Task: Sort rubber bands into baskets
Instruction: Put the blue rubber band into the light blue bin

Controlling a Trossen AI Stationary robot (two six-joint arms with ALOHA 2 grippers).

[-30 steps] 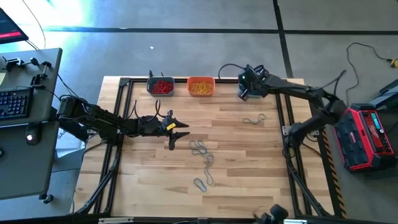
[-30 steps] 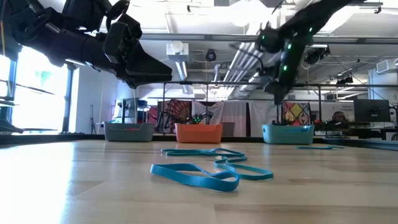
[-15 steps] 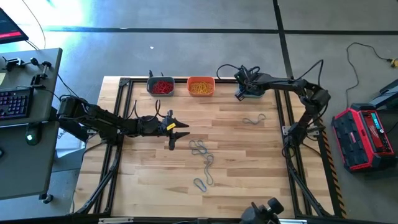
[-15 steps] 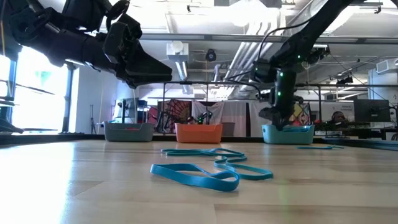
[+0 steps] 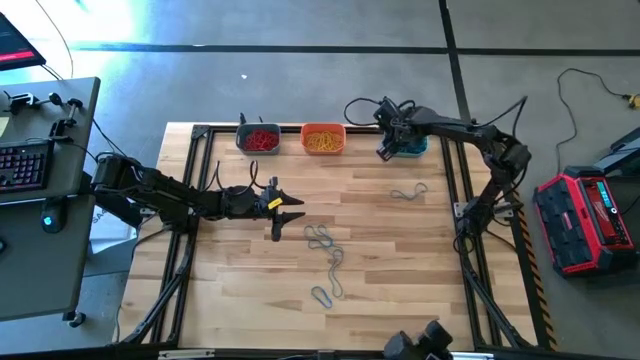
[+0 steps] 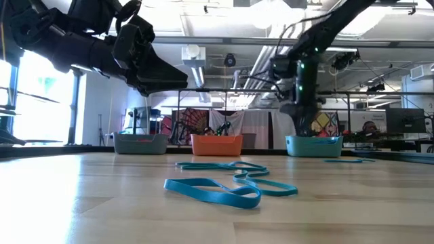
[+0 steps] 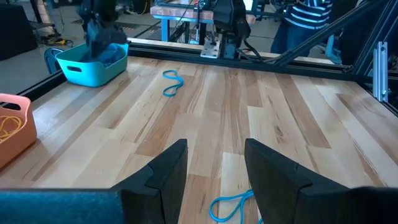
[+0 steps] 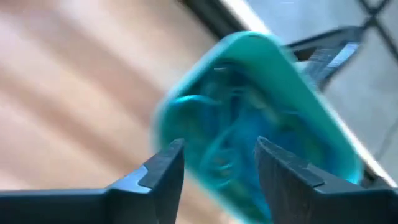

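A: Where the right fingers [image 8: 214, 171] hang over the teal basket [image 8: 261, 118], how do they stand?

B: Spread apart, with nothing between them. The basket lies right beneath them, blue rubber bands [image 8: 230, 137] heaped inside it. From above, the right gripper [image 5: 387, 148] sits at that basket's edge on the far side of the desk [image 5: 400, 260].

A: And outward from there?

B: Beside the teal basket stands the orange basket [image 5: 323, 139] with yellow bands in it, then the grey-blue basket [image 5: 258, 138] with red ones. One blue band [image 5: 408, 191] lies loose on the wood near the right fingers, towards the middle of the desk.

A: The left fingers [image 7: 214, 171]?

B: Also spread, pinching nothing, held above the desk. Just ahead of and below them lies a tangle of blue bands [image 5: 325, 240], with another [image 5: 323, 296] farther off near the front edge. The left gripper [image 5: 283, 212] is well apart from all three baskets.
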